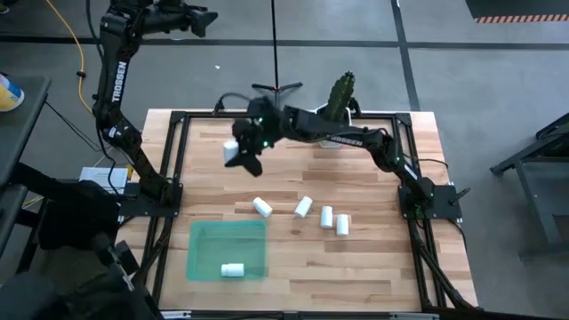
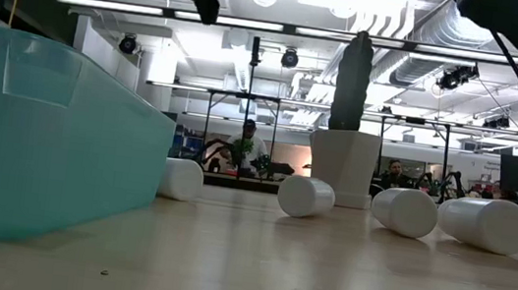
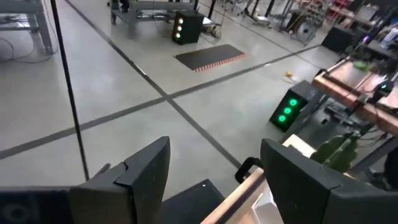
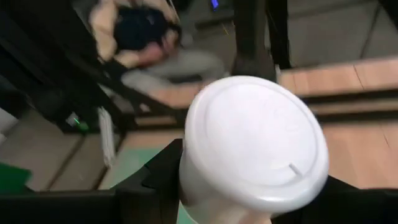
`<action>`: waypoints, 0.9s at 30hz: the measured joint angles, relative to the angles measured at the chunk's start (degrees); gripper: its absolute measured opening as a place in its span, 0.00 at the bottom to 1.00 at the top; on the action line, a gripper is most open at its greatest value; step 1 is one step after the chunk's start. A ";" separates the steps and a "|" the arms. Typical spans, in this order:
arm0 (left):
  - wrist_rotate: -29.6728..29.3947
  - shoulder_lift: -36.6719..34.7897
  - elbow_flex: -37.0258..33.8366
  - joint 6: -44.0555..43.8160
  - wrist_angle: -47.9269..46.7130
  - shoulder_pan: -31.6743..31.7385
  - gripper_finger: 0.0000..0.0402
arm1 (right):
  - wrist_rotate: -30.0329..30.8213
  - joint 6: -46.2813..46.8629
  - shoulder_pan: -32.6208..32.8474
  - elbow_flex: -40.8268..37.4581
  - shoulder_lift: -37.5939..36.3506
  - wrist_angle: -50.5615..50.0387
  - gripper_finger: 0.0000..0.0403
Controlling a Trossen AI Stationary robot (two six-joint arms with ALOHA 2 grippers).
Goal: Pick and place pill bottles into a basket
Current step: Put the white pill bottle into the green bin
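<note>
The right gripper (image 1: pixel 242 153), upper left of centre in the high view, is clamped on a white bottle (image 1: pixel 233 149) held above the tabletop (image 1: pixel 373 267). Four bottles (image 1: pixel 302 208) lie in a loose row mid-frame. One bottle (image 1: pixel 233 269) lies in the green basket (image 1: pixel 204 240), lower left. The left gripper (image 1: pixel 203 18) rests spread wide beyond the tabletop, top left.

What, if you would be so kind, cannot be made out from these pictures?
- Held pill bottle: in the right wrist view its cap fills the middle of the frame, hiding most of its body.
- Bottle in the basket: hidden in the low view behind the basket wall.
- Any bottle label: too small in the high view.
- Left end effector: the bases of its fingers are cut off by the left wrist view's bottom edge.
</note>
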 joint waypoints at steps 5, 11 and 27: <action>1.62 -0.02 -0.60 -0.60 -0.22 1.36 0.69 | 3.85 -1.83 3.94 -0.02 2.16 -5.40 0.41; 1.64 -0.02 -2.66 -1.48 -0.98 1.18 0.70 | 7.21 -1.56 8.19 -0.04 4.88 -9.72 0.41; 7.60 -0.04 -11.47 -5.39 -5.11 0.38 0.67 | 12.80 12.00 16.15 -0.24 6.70 -18.23 0.41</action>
